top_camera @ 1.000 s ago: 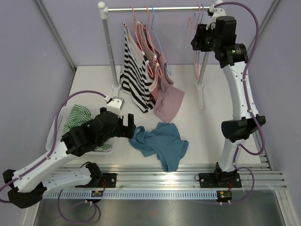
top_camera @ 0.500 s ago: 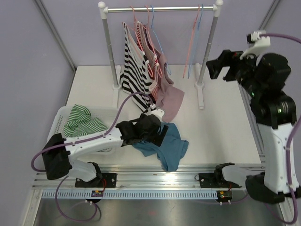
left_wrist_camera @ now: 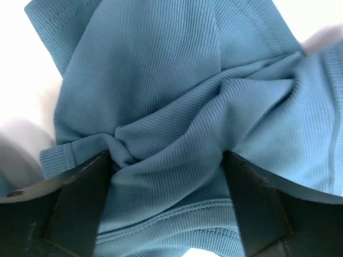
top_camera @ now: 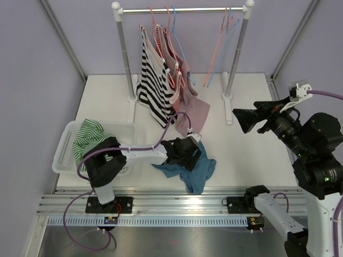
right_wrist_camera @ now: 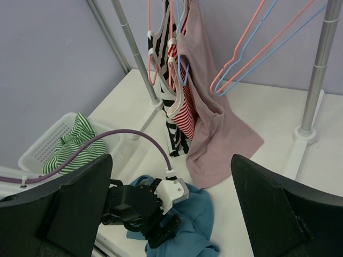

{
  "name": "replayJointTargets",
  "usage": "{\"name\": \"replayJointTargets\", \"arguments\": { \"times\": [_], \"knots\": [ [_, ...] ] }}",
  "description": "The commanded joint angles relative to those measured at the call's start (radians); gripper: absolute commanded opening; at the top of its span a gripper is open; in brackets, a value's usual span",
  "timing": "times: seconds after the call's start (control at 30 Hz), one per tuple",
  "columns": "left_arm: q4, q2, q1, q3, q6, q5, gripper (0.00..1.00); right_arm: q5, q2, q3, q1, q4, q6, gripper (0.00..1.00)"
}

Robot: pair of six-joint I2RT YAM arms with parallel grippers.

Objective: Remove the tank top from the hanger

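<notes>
The left fingers (left_wrist_camera: 75, 203) stand spread and pressed down into the bunched blue tank top (top_camera: 202, 170), which lies crumpled on the tabletop (top_camera: 252, 150) before the rack (top_camera: 124, 53), while the right fingers (right_wrist_camera: 273, 203) gape empty off to the right.

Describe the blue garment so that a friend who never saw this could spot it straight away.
Start at the clothes rail at the back of the white table and come toward the near edge. The blue top lies crumpled there, just in front of the hanging pink top. It alone is plain blue and lies on the table itself.
</notes>
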Motion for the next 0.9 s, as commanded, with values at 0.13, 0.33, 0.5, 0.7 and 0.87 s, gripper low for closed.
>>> {"name": "replayJointTargets", "arguments": {
  "times": [0.13, 0.33, 0.5, 0.7, 0.87],
  "knots": [
    [0.105, 0.032, -0.022, -0.057, -0.066, 0.052, 0.14, -0.055, -0.057, -0.009, -0.001, 0.051, 0.020, 1.00],
    [-0.059, -0.207, -0.020, -0.035, -0.095, -0.142, 0.00, -0.039, -0.083, -0.008, -0.003, 0.047, 0.018, 1.00],
    [-0.276, -0.432, -0.005, 0.045, -0.130, -0.334, 0.00, -0.038, -0.087, -0.017, -0.002, 0.048, 0.021, 0.99],
    [-0.500, -0.616, 0.110, 0.133, -0.166, -0.460, 0.00, -0.039, -0.092, -0.025, -0.003, 0.054, 0.021, 1.00],
    [-0.570, -0.791, 0.380, 0.143, -0.121, -0.439, 0.00, -0.045, -0.095, -0.044, -0.003, 0.076, 0.027, 1.00]
  ]
}}
